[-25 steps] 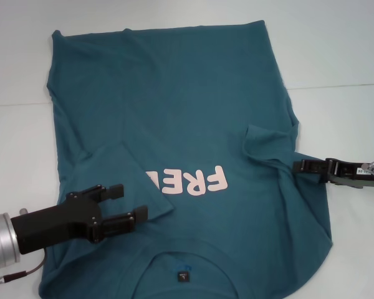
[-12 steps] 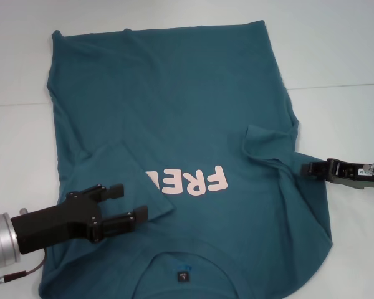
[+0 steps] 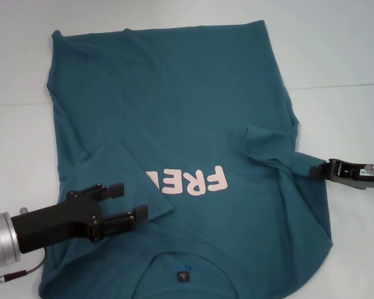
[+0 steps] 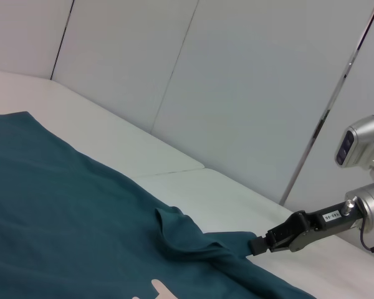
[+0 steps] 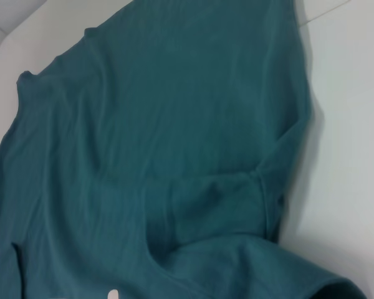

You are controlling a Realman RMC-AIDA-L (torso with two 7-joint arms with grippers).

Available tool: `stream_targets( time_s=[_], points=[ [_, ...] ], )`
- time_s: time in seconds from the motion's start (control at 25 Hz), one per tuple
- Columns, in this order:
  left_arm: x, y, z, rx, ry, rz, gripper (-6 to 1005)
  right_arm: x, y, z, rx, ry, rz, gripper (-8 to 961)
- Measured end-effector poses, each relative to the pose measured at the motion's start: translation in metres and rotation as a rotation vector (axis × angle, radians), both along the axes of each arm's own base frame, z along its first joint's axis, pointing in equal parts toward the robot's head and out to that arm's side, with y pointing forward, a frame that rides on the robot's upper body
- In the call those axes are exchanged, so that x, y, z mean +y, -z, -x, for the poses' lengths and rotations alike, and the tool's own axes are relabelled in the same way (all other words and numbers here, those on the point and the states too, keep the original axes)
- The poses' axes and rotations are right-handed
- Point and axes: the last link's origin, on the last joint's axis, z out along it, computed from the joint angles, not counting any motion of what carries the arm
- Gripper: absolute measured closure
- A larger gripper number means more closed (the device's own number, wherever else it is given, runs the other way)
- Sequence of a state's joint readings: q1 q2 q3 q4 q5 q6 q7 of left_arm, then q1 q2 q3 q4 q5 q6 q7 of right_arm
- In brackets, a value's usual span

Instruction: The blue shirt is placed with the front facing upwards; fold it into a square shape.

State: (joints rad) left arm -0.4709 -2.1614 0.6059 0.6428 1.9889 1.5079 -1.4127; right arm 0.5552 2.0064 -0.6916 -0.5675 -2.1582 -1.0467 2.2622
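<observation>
**Sleeves tucked in, right sleeve tug next — a few notes on the shirt fold**

The blue shirt (image 3: 174, 156) is lying flat and face-up across the middle of the worktop (image 3: 336, 50), collar at the near edge, hem toward the far edge. Both sleeves are sitting folded in over the chest, the left one partly covering the "FREE!" lettering (image 3: 190, 180).

The left claw (image 3: 126, 202) is hovering over the folded left sleeve with its fingers spread, pinching nothing. The right claw (image 3: 316, 169) is sitting at the shirt's right side edge, just past the tucked right sleeve; it's nearly closed, pinching the edge fabric there.

My guess is an outward pull on the tucked right sleeve is coming up. To do it well, I'd be grabbing the sleeve's edge low, catching only the top layers, and dragging outward evenly so the rest of the shirt isn't getting pulled along.

Room-wise: plenty of bare worktop along the right and far edges, less on the left. The collar is basically running off the near edge, so nothing should be pulling toward the robot.
</observation>
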Motion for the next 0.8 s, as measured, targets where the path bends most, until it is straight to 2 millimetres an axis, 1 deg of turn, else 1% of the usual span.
stream_targets(
  time_s=[0.2,0.44,0.64,0.8],
  points=[
    [0.0,0.0,0.0,-0.001,0.001,-0.001,112,-0.002,-0.001,-0.001,0.004,-0.003,0.001,943],
    [0.001,0.0,-0.001,-0.003,0.001,-0.003,113,-0.012,-0.01,-0.002,0.068,-0.043,-0.012,943],
    [0.002,0.0,0.0,-0.001,-0.007,-0.006,113,-0.023,-0.028,0.0,0.149,-0.099,-0.033,944],
    [0.002,0.0,0.0,-0.002,-0.008,-0.006,112,-0.027,-0.041,0.009,0.201,-0.153,-0.039,944]
  ],
)
